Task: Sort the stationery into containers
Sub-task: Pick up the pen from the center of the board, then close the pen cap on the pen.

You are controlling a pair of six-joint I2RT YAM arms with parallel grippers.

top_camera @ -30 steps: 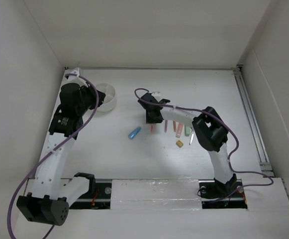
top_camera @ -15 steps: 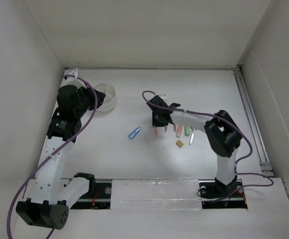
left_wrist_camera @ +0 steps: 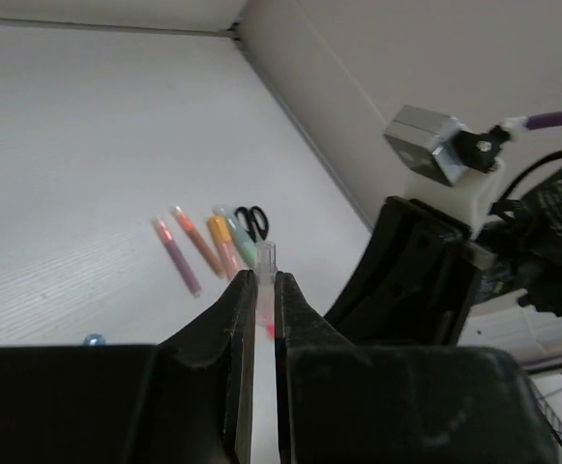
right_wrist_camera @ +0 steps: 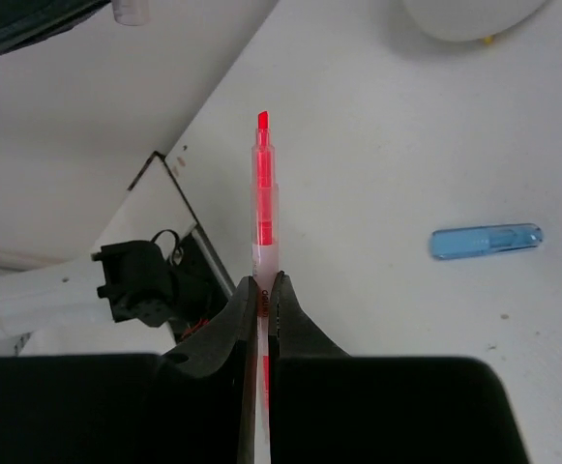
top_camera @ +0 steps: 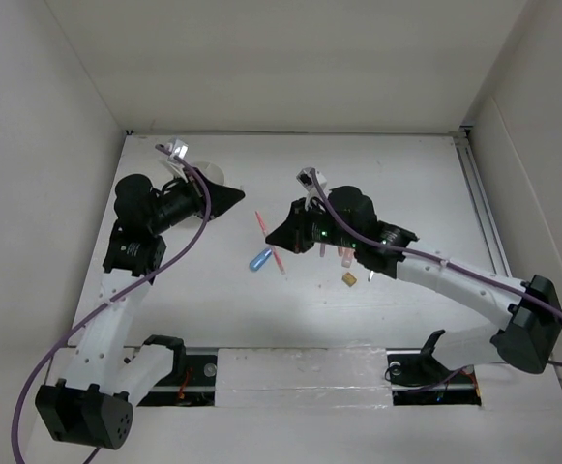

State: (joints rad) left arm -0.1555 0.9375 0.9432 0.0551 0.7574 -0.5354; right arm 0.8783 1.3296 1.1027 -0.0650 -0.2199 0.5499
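Both arms have swung in since half a second ago: the right gripper (right_wrist_camera: pixel 262 285) has lifted a thin red pen with a see-through barrel and chisel tip (right_wrist_camera: pixel 263 193) out of the row and carried it left, and the left gripper (left_wrist_camera: pixel 266 278) has come off the low round white cup (right_wrist_camera: pixel 474 17) toward mid-table. Right fingers are clenched on the pen's lower barrel, so it hangs above the white table (top_camera: pixel 406 174), just over the blue capsule-shaped piece (right_wrist_camera: pixel 486 241). Left fingers are pinched on a thin clear tube (left_wrist_camera: pixel 266 256) poking past the tips, with a bit of red lower down; can't tell what it is. Still lying on the table: a pink pen (left_wrist_camera: pixel 176 256), an orange-red one (left_wrist_camera: pixel 195 240), orange highlighter (left_wrist_camera: pixel 222 242), green highlighter (left_wrist_camera: pixel 240 242), black-handled scissors (left_wrist_camera: pixel 251 220), and the tan eraser cube (top_camera: pixel 349 279) just in front. Walls box in three sides, with loads of bare room at the back right. The gripper tips are close together. From above, the left arm hides most of the cup, and the right wrist view cuts it off
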